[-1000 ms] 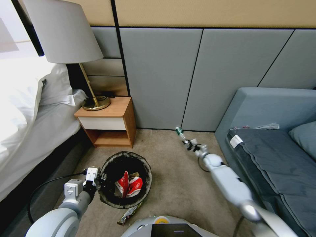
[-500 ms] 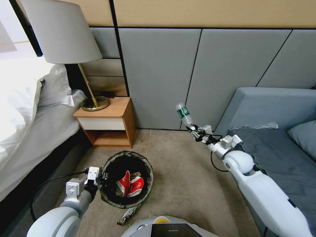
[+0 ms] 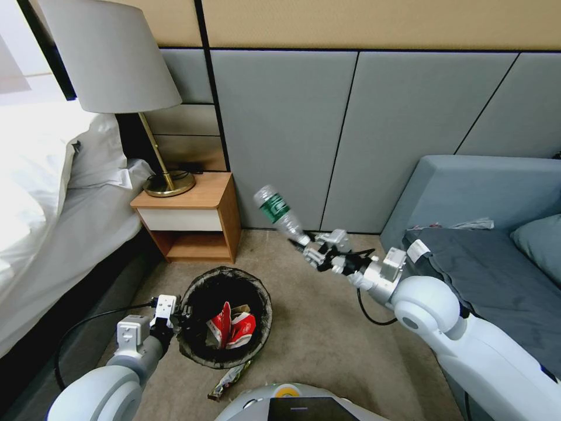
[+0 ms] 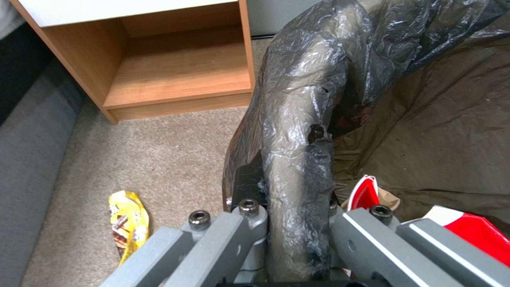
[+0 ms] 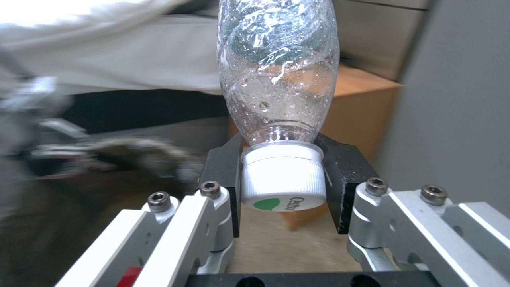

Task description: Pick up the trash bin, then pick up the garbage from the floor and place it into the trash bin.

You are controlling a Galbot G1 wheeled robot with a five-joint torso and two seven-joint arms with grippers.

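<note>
- Progress, as judged from this moment: the trash bin [image 3: 223, 318] is already in the robot's grasp, and some garbage is inside it, so the task looks past its midpoint but not finished.
- The left tool [image 3: 175, 320] is closed on the bin's rim at the bin's left side; in the left wrist view its fingers [image 4: 234, 231] pinch the dark bag liner [image 4: 297, 131] folded over the rim.
- The bin sits low over the beige carpet [image 3: 327, 339], just in front of the wooden nightstand [image 3: 193, 219], between the bed [image 3: 52, 210] and the sofa [image 3: 485, 245].
- The right tool [image 3: 308, 248] is clamped on the white cap [image 5: 283, 179] of a clear plastic bottle [image 3: 279, 213] with a green label. The bottle is held in the air, tilted up and to the left, above and to the right of the bin's opening, not yet over it.
- What seems left: getting the bottle into the bin, then collecting the litter on the floor.
- Count of bins: one.
- Count of bottles: one, in the right tool.
- Inside the bin: red-and-white cartons [image 3: 231, 328], which look like two, with some brown paper beside them.
- On the floor: two snack wrappers [image 4: 127, 219] lying just beside the bin, a shiny one on the robot's side of it and a yellow one to its left.
</note>
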